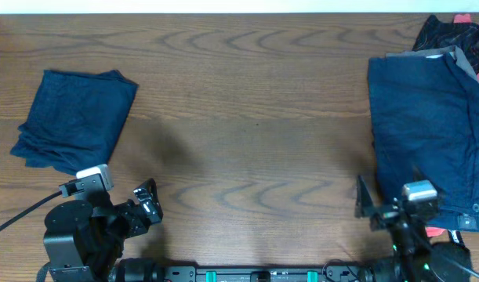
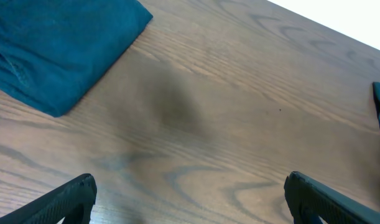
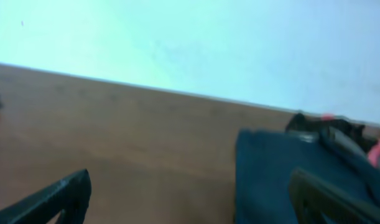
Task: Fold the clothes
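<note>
Already folded: navy garment (image 1: pixel 74 117), left edge of desk (image 1: pixel 247 94), apparently set aside as finished.
To fold: navy pile (image 1: pixel 427 133), right edge.
Left tool (image 2: pixel 190 186): spread wide, empty.
Right tool (image 3: pixel 190 186): spread wide, empty.

1. A medium-brown wooden counter (image 1: pixel 247 117) fills the overhead view, its grain running in long wavy arches across the width.
2. A thin white strip (image 1: pixel 223 5) shows along the counter's far edge in the overhead view.
3. In the blurred right wrist view, a plain pale wall (image 3: pixel 177 43), faintly blue-white, rises behind the counter's far edge.
4. The light is soft and even. A dim, blurred shadow (image 2: pixel 177 109) lies on the wood in the left wrist view.
</note>
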`<state>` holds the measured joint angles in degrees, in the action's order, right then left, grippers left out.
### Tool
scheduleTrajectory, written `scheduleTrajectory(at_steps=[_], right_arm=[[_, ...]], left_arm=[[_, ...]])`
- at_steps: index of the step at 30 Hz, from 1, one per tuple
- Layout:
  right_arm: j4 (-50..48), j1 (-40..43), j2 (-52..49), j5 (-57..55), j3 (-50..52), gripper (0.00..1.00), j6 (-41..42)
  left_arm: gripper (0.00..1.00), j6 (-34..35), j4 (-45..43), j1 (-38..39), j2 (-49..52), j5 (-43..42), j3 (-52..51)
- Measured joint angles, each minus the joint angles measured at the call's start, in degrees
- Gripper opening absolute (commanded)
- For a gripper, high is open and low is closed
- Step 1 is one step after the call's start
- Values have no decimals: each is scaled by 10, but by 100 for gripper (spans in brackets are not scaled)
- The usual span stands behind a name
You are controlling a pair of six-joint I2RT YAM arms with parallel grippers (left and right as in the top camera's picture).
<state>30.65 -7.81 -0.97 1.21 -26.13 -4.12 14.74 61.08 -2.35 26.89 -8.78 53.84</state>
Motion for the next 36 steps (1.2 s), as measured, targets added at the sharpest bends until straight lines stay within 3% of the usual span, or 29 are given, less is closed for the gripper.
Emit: scheduleTrajectory(at_steps=[13,20,36], right_arm=[[-329,0,3,0,231,99,-40],[-270,0,3,18,257,99,-89],[-269,0,3,26,257,99,-96]], left_arm=[[98,0,0,0,0,0,0],[98,0,0,0,0,0,0],[98,0,0,0,0,0,0]])
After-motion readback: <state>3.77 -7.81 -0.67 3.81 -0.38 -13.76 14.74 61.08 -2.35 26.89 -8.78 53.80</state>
